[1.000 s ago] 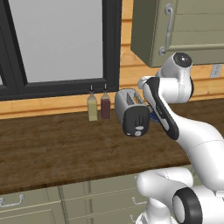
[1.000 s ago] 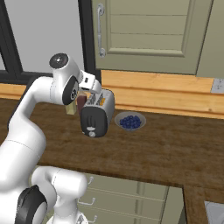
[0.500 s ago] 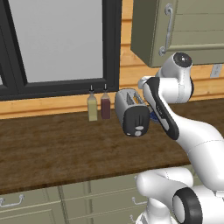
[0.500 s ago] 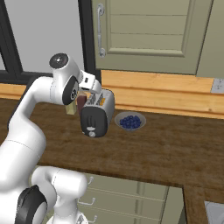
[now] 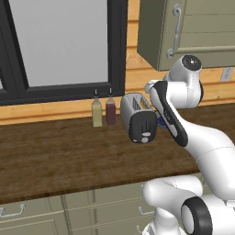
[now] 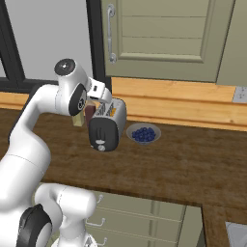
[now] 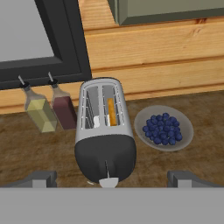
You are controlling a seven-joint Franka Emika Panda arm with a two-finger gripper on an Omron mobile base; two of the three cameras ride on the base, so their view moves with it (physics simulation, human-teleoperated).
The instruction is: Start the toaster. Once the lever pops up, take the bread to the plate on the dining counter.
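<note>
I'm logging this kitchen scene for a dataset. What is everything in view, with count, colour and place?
toaster: one, silver with black end, on the worktop below the window
bread: one, tan, upright in the toaster's slot nearer the bowl
lever: one, pale grey, on the black end panel
bottles: two, one yellowish, one dark red, beside the toaster against the wall
bowl: one, grey, holding blueberries, on the toaster's other side
worktop: one, dark wood
window: one, black frame
cabinet: one, grey-green, on the wall
gripper: one, open, over the toaster's black end
</note>
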